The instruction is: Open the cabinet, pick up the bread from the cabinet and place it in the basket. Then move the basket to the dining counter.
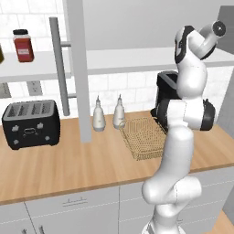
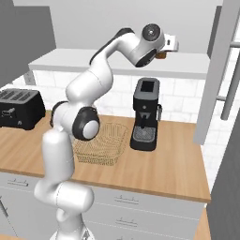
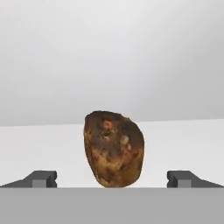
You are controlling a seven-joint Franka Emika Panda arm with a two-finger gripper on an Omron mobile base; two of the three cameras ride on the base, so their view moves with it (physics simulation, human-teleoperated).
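Inside the cabinet (image 2: 117, 63), raised arm levels wide jaws either side of the bread (image 3: 113, 148).

The arm rises from its base in front of the counter (image 2: 154, 178), bends at the dark elbow joint level with the counter top, then reaches up and forward. The wrist is level with the cabinet shelf. The hand (image 3: 112, 178) points horizontally into the cabinet (image 2: 117, 63), jaws spread fully apart, both fingertips (image 3: 41, 178) clear of contact
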